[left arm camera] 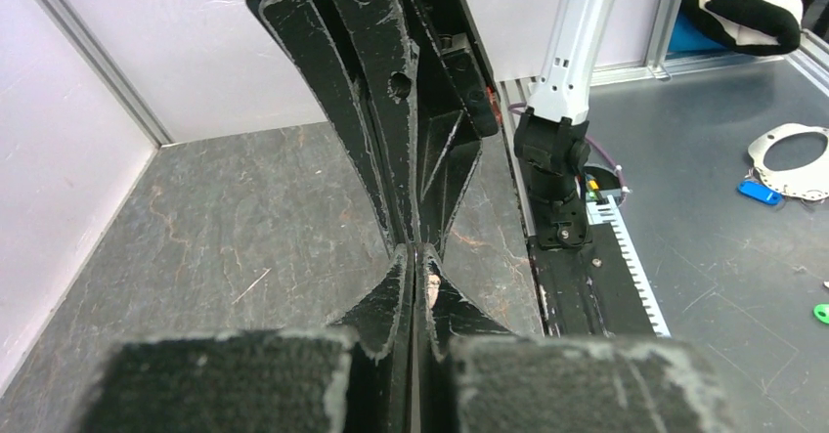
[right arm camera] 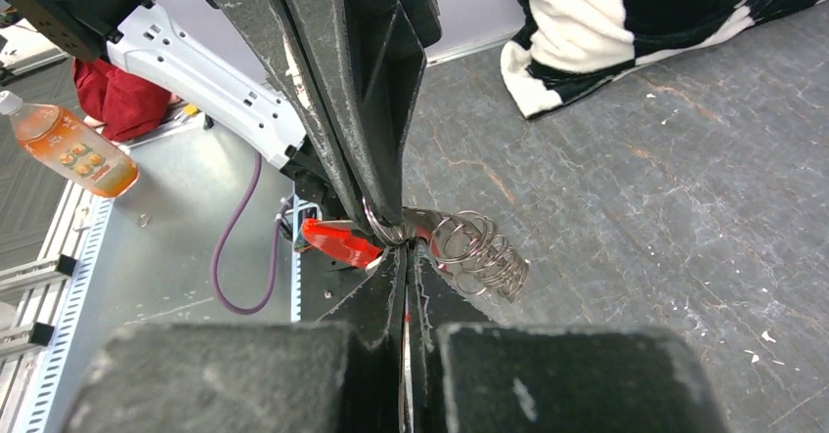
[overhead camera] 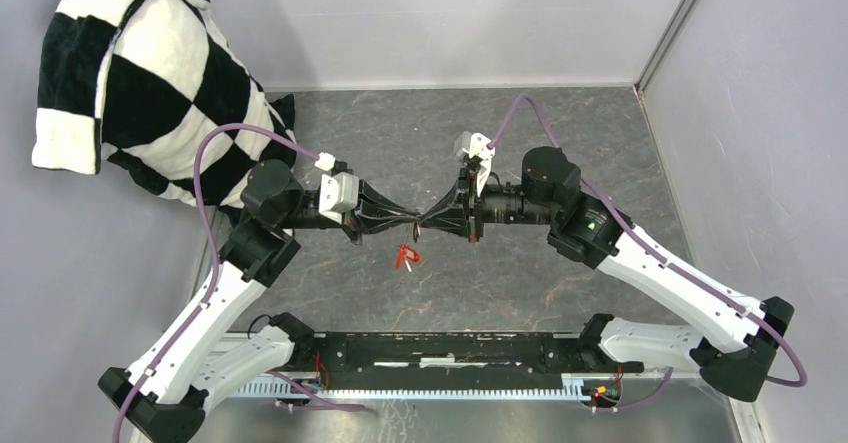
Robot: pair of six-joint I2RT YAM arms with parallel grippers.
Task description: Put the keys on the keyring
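Observation:
My left gripper (overhead camera: pixel 408 217) and right gripper (overhead camera: pixel 432 217) meet tip to tip above the middle of the dark table. In the right wrist view the right gripper (right arm camera: pixel 404 249) is shut, and through the gap between its fingers shows a thin silvery blade with a red spot, apparently the red-headed key. The keyring (right arm camera: pixel 379 226) sits right at both tips, with its coiled chain (right arm camera: pixel 481 253) to the right and its red fob (right arm camera: pixel 337 240) to the left. The fob (overhead camera: pixel 405 255) hangs below the tips. The left gripper (left arm camera: pixel 415 252) is shut, apparently on the ring. The black-headed key is hidden.
A black-and-white checkered cloth (overhead camera: pixel 150 83) lies at the back left, also in the right wrist view (right arm camera: pixel 665 22). An orange drink bottle (right arm camera: pixel 68 150) lies off the table. A blue tag (left arm camera: pixel 758 192) and a white ring plate (left arm camera: pixel 792 159) lie beyond the arm bases.

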